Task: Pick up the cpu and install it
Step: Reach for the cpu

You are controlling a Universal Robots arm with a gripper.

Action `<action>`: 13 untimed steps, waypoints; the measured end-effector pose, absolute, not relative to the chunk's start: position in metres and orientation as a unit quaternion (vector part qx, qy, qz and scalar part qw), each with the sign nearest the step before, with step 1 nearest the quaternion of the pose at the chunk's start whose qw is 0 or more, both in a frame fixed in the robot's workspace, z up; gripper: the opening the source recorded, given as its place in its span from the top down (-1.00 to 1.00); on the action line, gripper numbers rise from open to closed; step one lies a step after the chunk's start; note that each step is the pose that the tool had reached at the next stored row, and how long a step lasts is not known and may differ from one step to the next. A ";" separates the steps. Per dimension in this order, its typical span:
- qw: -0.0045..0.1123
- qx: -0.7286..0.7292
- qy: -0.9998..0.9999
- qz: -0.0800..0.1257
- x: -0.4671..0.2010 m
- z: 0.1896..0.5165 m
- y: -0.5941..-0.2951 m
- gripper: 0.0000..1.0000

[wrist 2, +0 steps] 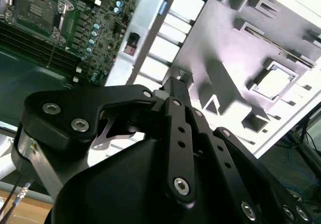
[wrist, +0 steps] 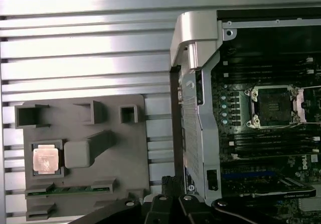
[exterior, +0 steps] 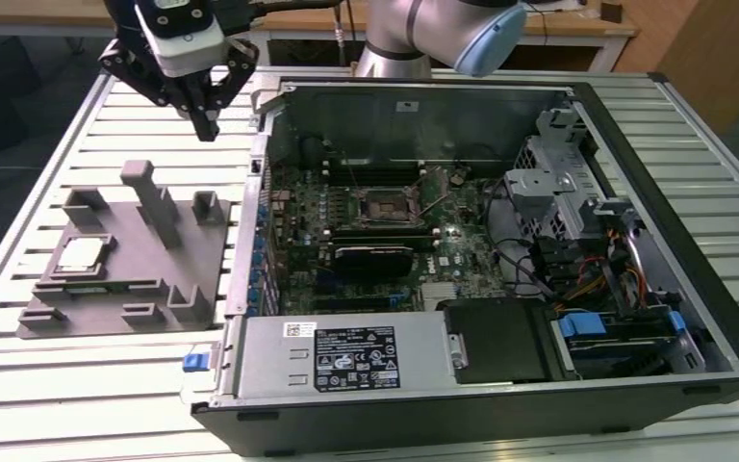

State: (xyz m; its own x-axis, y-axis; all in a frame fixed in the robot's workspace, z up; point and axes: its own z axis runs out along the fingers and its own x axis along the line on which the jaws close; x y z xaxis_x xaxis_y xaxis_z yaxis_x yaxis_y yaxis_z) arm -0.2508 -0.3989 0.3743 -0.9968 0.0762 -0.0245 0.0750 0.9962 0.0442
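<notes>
Gripper: the black two-fingered gripper (exterior: 203, 127) hangs empty above the white slatted metal desk (exterior: 36, 135).
Jaws: drawn narrow, with the tips almost together and nothing between them.
Cpu: the small flat square chip with a pale silver metal top (wrist: 46, 159) lies flat in a square pocket of the grey moulded fixture (wrist: 125, 133). It is below the jaws and well apart from them, toward the exterior view's left.
Socket: the square black-framed socket (wrist: 275, 106) sits on the green motherboard inside the open black computer case (exterior: 677, 192), on the opposite side of the jaws from the cpu. It looks bare.
Step in hand: judged to be the reach toward the cpu; no grasp has been made yet.
Doing it well: the jaws should be wider than the chip before they go down. They should descend straight and square to its sides, and grip its edges lightly.
Hazard: the tall grey post (wrist: 77, 153) stands just beside the pocket, so a slanted approach would likely clip it or tilt the chip.
</notes>
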 end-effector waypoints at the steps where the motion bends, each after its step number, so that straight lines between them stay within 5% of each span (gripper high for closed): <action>1: 0.013 0.038 0.999 0.022 -0.254 0.374 -0.399 0.79; 13: 0.013 0.038 0.999 0.022 -0.279 0.371 -0.399 0.79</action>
